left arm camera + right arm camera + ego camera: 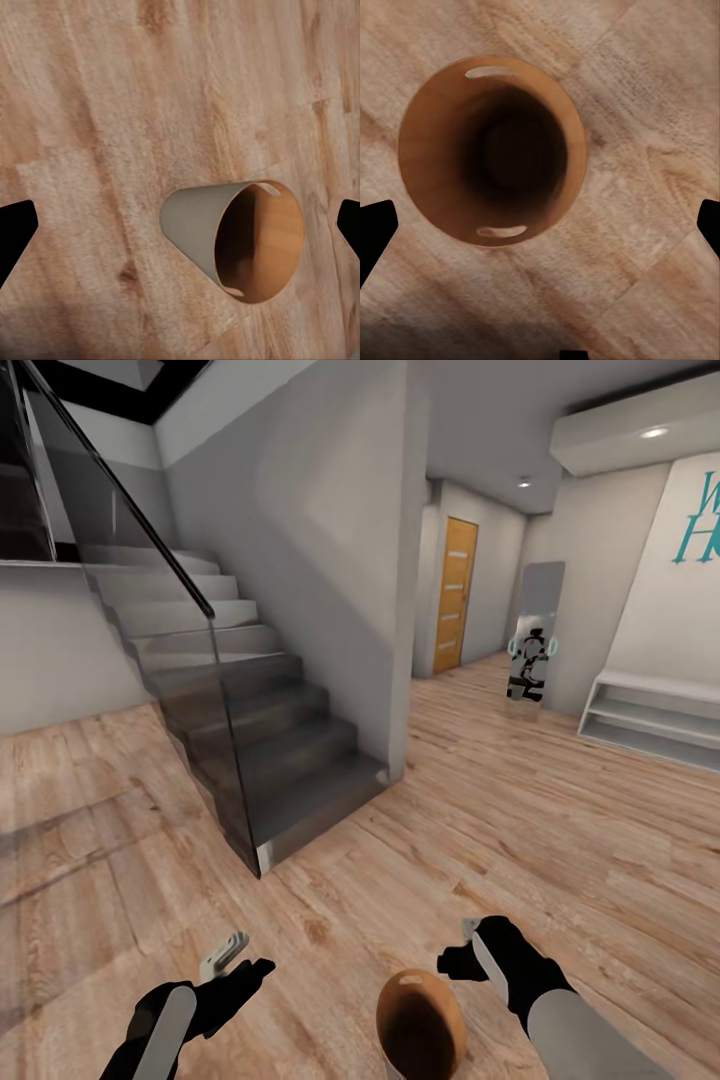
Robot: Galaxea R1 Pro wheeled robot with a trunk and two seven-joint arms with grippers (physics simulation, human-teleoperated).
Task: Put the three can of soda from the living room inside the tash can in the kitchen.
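Head view, bottom centre: the trash can, a tapered bucket with a glossy brown inside, sits low in the frame between the two arms, its mouth turned toward the camera. It stands on the floor. The left gripper lies at lower left of the frame, pale fingers pointing up and to the right, clear of the bucket. The right gripper lies at lower right, just above the bucket's rim and also apart from it. In the left wrist view the bucket appears side-on, grey wall and brown interior both showing, between dark fingertips set at opposite edges of the frame: the fingers are spread wide with nothing between them. In the right wrist view the camera looks straight down into the bucket. No can shows on the part of its bottom that is lit, and the fingertips again stand far apart, gripping nothing.

Middle ground: a light wood plank floor fills the lower half of the frame. A grey staircase with a glass balustrade rises at left of centre.

Far ground: an orange door stands at upper centre. Right of it stands a tall mirror, and a white low shelf runs along the right edge under teal lettering on the wall.
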